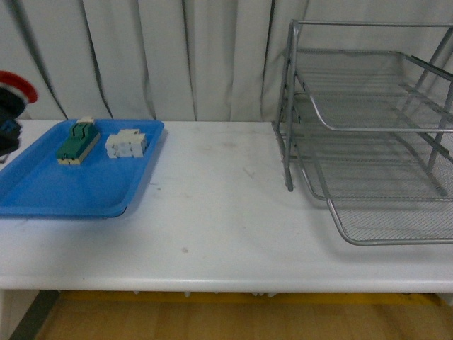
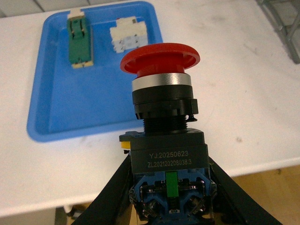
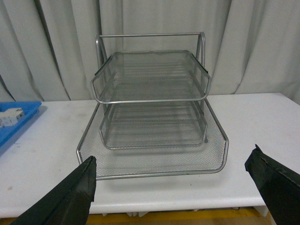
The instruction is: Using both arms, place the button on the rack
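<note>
Front view: a white desk [image 1: 212,212] stands before a pale curtain [image 1: 177,57]. On its left lies a flat blue tray [image 1: 42,191] carrying a green-and-cream block [image 1: 78,142] and, just beside it, a white blocky component [image 1: 126,144]. On the right stands the rack [image 1: 290,106], silver wire mesh, with three stacked trays in a tubular frame. All three trays look bare. At the far left edge of this view I can see the red cap of the button [image 1: 15,88], lifted off the desk and well apart from the rack.

Left wrist view: my left fingers [image 2: 115,197] are closed against both sides of the button [image 2: 161,117], gripping its boxy black-and-blue body. The round red cap points away from the wrist, with a silver ring and black collar beneath it. White printed lettering runs across the body. Beyond the button are the blue tray [image 2: 61,112], the green-and-cream block [image 2: 79,42] and the white blocky component [image 2: 125,36].

Right wrist view: my right fingers [image 3: 70,199] are spread wide and hold nothing. They hang above the desk edge, facing the open front of the rack [image 3: 150,101]. A corner of the blue tray shows at one side.
</note>
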Tool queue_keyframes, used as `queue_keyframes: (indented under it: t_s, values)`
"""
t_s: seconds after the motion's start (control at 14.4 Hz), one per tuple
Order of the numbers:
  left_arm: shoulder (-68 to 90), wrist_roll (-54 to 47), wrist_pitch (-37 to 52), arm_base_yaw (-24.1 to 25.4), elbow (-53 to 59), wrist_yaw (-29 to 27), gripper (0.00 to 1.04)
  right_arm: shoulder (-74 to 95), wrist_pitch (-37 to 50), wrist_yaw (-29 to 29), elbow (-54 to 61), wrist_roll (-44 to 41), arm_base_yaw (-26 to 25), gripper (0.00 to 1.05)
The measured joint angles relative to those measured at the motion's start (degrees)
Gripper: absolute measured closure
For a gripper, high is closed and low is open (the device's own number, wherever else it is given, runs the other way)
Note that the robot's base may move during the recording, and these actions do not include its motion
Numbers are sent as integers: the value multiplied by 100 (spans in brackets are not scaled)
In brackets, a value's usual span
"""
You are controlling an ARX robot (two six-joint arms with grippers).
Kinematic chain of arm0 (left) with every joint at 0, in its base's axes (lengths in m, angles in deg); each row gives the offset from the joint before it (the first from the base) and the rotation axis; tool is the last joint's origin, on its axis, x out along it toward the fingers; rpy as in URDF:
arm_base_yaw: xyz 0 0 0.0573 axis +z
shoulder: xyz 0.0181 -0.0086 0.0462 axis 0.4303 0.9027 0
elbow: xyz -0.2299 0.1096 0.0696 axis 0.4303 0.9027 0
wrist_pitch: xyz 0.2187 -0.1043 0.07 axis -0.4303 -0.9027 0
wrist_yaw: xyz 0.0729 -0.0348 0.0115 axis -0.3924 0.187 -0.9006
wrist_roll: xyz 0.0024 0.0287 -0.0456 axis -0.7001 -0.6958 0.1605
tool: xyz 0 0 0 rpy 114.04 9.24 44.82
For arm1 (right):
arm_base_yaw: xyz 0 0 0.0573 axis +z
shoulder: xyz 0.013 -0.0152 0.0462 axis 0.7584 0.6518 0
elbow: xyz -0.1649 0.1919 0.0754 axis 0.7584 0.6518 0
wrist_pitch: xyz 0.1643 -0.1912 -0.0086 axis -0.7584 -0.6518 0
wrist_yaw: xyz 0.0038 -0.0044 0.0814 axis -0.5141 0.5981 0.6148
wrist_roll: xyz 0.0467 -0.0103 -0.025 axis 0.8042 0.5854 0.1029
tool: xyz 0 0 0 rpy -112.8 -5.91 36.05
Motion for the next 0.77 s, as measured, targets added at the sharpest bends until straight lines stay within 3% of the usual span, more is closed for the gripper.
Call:
queue_keyframes:
  t_s: [0.28,0.77]
  values:
    - [-671,68,-24,597,1095,216,68,0,0,0,0,0,0,6]
    - [-468,151,326,396,1093,184,68,0,2,2,0,-2,0,6]
